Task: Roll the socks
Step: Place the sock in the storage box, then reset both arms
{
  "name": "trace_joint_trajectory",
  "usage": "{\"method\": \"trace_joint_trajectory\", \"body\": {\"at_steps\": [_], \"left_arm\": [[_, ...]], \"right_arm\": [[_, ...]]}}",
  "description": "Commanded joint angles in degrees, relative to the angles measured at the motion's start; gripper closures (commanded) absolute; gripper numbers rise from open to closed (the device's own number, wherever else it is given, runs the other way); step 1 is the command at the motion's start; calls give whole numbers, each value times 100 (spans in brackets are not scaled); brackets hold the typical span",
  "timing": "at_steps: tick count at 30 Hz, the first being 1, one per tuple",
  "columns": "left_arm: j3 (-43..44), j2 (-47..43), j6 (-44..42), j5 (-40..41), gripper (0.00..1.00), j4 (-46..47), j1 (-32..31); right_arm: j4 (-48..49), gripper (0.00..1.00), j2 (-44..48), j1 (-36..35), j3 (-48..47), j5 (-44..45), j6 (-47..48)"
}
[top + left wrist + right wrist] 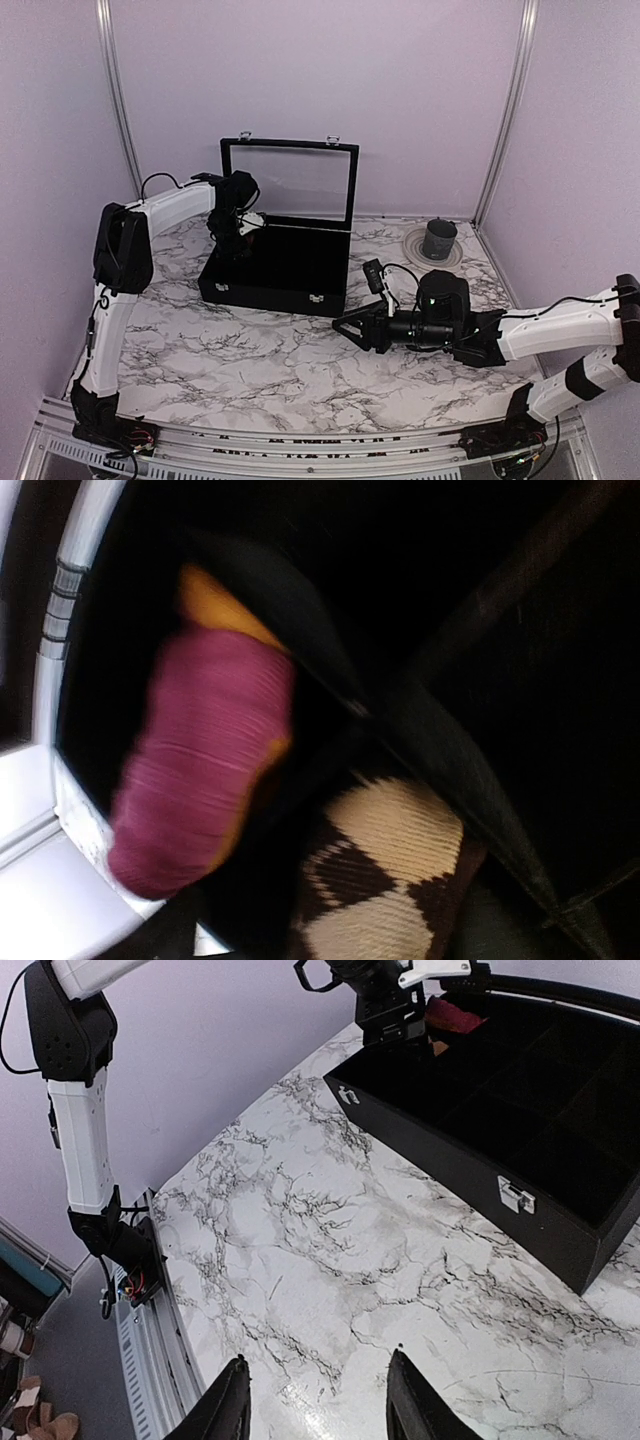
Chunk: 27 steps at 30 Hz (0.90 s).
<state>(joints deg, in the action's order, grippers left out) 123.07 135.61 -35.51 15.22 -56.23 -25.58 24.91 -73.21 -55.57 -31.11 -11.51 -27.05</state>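
Note:
The left wrist view is filled by the socks from very close. A magenta-red sock (205, 760) with an orange edge lies bundled beside a dark sock with tan argyle diamonds (390, 880), both inside the black box (290, 290). My left gripper (232, 240) reaches down into the box's far-left compartment, right over them. Its fingers do not show clearly, but they are nearly fully open. My right gripper (318, 1385) hovers open over bare marble in front of the box, with nothing between its fingers. In the right wrist view a bit of magenta sock (455, 1015) shows beside the left gripper (395, 1015).
The box's glass lid (290, 180) stands upright at its back. A dark cylinder (439, 240) sits on a round plate (412, 248) at the back right. Purple walls close in the marble table (250, 360) on three sides.

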Motion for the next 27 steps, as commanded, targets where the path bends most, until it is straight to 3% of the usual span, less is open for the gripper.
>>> {"method": "trace_joint_trajectory", "body": {"at_steps": [1,10,11,12,13,19,22,27], "left_arm": [[70,-493,210,-536,1,-316,-65],[-773,-2115,511,-459,1,563,71],[-990,-2354,653,-460,1,775,156],[-1268,-2626,807,-624,1,991,291],[-1606,-2917,933,-977,1,1175,562],[-3921,-4295,1679,-3948,0,2673,2248],[-5516,-4871,2135,-4325,1,4265,2719],[-7927,-5536,2522,-4500,1,7162,2882]], "right_arm": [[91,55,85,59,-18,40,-7],[-757,44,393,264,-366,536,302],[-915,31,474,325,-397,739,358],[-1080,4,567,399,-430,1007,411],[-1273,1,693,480,-443,1278,488],[-1976,0,1409,1360,-225,2785,873],[-1813,0,1885,1956,165,3158,1019],[-1391,0,2459,2726,801,3658,1435]]}}
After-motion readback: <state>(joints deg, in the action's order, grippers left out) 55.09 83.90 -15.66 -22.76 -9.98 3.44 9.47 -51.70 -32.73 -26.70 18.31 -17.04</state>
